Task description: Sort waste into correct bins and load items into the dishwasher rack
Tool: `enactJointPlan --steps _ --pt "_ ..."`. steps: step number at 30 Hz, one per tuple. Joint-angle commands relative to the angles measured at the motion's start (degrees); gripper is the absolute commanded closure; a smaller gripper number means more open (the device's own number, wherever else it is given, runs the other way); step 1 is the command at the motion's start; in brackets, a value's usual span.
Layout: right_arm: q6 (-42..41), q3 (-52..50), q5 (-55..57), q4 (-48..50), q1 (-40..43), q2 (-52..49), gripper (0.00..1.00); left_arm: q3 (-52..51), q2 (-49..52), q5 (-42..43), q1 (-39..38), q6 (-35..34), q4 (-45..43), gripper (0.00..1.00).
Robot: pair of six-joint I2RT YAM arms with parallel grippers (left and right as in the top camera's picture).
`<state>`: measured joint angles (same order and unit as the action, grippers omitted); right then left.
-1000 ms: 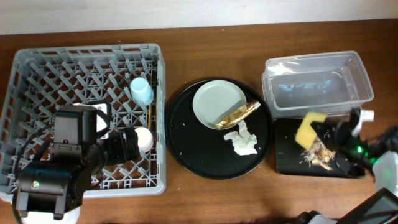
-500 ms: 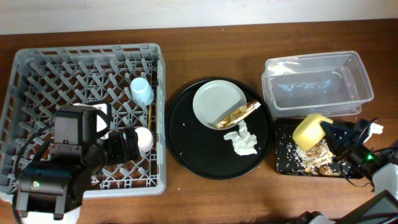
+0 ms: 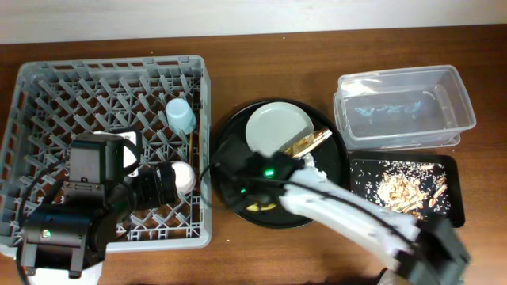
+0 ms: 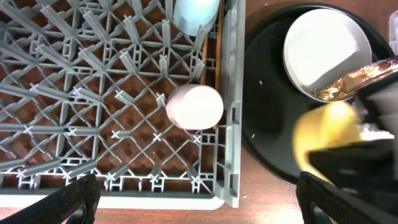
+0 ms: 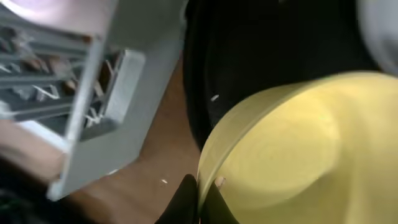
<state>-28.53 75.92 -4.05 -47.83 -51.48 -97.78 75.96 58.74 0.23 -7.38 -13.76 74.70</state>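
My right gripper is shut on the rim of the yellow bowl. It holds the bowl over the left edge of the round black tray, next to the grey dishwasher rack. In the overhead view the right gripper mostly hides the bowl. The bowl shows blurred in the left wrist view. My left gripper is open and empty above the rack. A blue cup, a pink cup and chopsticks lie in the rack. Beige scraps lie in the flat black tray.
The pale plate, the gold wrapper and the white napkin sit on the round black tray. The clear tub stands at the back right. My right arm crosses the table's front right.
My right arm has swung left with the yellow bowl, from over the flat black tray to the round tray's left side. The scraps now lie in the flat tray. The left arm is still.
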Motion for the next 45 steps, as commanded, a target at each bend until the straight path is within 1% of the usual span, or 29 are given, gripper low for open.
enactJointPlan --steps 1,2,3,4,5,7,9,11,14,17,18,19,20,21,23,25,26,29,30,31,32,35,36,37,39,41,42,43,45 --pt "-0.68 0.15 2.64 2.03 -1.73 -3.96 0.92 0.15 -0.22 -0.2 -0.07 -0.11 -0.02 0.01" --pt "-0.55 0.48 2.51 2.19 -1.25 -3.5 0.77 0.15 -0.22 -0.2 -0.07 -0.13 -0.02 0.0" --pt "4.98 3.69 0.44 -0.66 -0.24 -2.14 0.45 0.15 -0.2 -0.2 -0.07 -0.13 0.0 0.01" --pt "8.9 8.15 1.75 -5.33 1.33 -0.72 0.04 0.15 -0.2 -0.2 -0.07 -0.13 -0.02 0.01" --pt "10.56 13.03 5.62 -11.13 3.96 0.11 0.01 0.15 -0.22 -0.2 -0.07 -0.11 0.0 0.01" --pt "10.56 17.62 10.12 -22.62 11.39 0.26 0.01 0.15 -0.2 -0.2 -0.07 -0.11 0.0 0.01" --pt "10.54 11.3 9.88 -27.67 20.96 -0.09 0.01 0.15 -0.22 -0.2 -0.07 -0.11 0.0 0.01" --pt "10.54 2.62 9.88 -22.03 23.85 -0.09 0.01 0.15 -0.2 -0.2 -0.07 -0.11 0.0 0.01" --pt "10.54 -13.66 5.53 -3.48 24.5 -0.09 0.01 0.15 -0.22 -0.2 -0.07 -0.11 0.0 0.01" --pt "10.54 -22.38 5.38 8.72 24.5 -0.09 0.03 0.15 -0.22 -0.2 -0.07 -0.11 0.0 0.01" --pt "10.54 -23.39 5.35 9.97 24.5 -0.09 0.16 0.15 -0.22 -0.2 -0.07 -0.13 0.0 0.01" --pt "10.54 -22.4 4.79 8.46 24.52 0.22 0.6 0.15 -0.2 -0.2 -0.07 -0.11 0.0 0.01" --pt "10.73 -18.8 4.74 4.72 24.57 1.11 0.87 0.15 -0.22 -0.2 -0.07 -0.11 0.0 0.01" --pt "14.38 -11.93 4.96 -0.83 24.63 2.71 0.91 0.15 -0.22 -0.2 -0.07 -0.11 0.0 0.01" --pt "15.26 -0.39 10.12 -8.59 25.55 4.28 0.91 0.15 -0.2 -0.2 -0.07 -0.13 -0.02 0.01" --pt "15.21 13.7 22.08 -15.58 29.49 4.44 0.87 0.15 -0.22 -0.2 -0.07 -0.11 0.0 0.01" --pt "15.21 16.41 26.62 -14.14 33.59 4.44 0.83 0.15 -0.22 -0.2 -0.07 -0.11 -0.02 0.01" --pt "14.6 13.09 26.25 -5.55 47.1 1.51 0.77 0.15 -0.22 -0.2 -0.07 -0.11 0.0 0.01" --pt "14.6 11.8 23.85 -2.69 50.86 -0.74 0.6 0.15 -0.22 -0.2 -0.07 -0.13 0.0 0.01" --pt "14.62 11.74 20.65 -0.9 54.07 -3.13 0.21 0.15 -0.2 -0.2 -0.07 -0.13 0.0 0.01" --pt "14.62 11.74 16.7 0.31 56.92 -4.2 0.01 0.15 -0.22 -0.2 -0.07 -0.11 0.0 0.01" --pt "14.6 15.82 7.02 -2.14 61.77 -3.17 0.01 0.15 -0.2 -0.2 -0.07 -0.11 -0.02 0.01" --pt "14.62 18.32 3.63 -5.42 62.01 -2.14 0.01 0.15 -0.22 -0.2 -0.07 -0.11 0.0 0.01" --pt "14.6 22.25 -8.2 -13.22 61.11 -0.28 0.01 0.15 -0.22 -0.2 -0.07 -0.11 0.0 0.01" --pt "14.56 23.39 -14.1 -21.24 59.12 1.42 0.01 0.15 -0.2 -0.2 -0.07 -0.13 0.0 0.01" --pt "6.34 22.29 -24.44 -26.4 55.52 1.4 0.01 0.15 -0.22 -0.2 -0.07 -0.13 0.0 0.01" --pt "5.31 21.14 -29.07 -26.43 53.59 1.4 0.05 0.15 -0.22 -0.2 -0.07 -0.13 0.0 0.01" --pt "4.66 20.61 -27.43 -26.36 50.36 1.31 0.36 0.15 -0.22 -0.2 -0.07 -0.11 -0.02 0.01" --pt "-10.86 19.37 -10.21 -26.03 40.24 1.18 0.42 0.15 -0.22 -0.2 -0.07 -0.11 0.0 0.01"
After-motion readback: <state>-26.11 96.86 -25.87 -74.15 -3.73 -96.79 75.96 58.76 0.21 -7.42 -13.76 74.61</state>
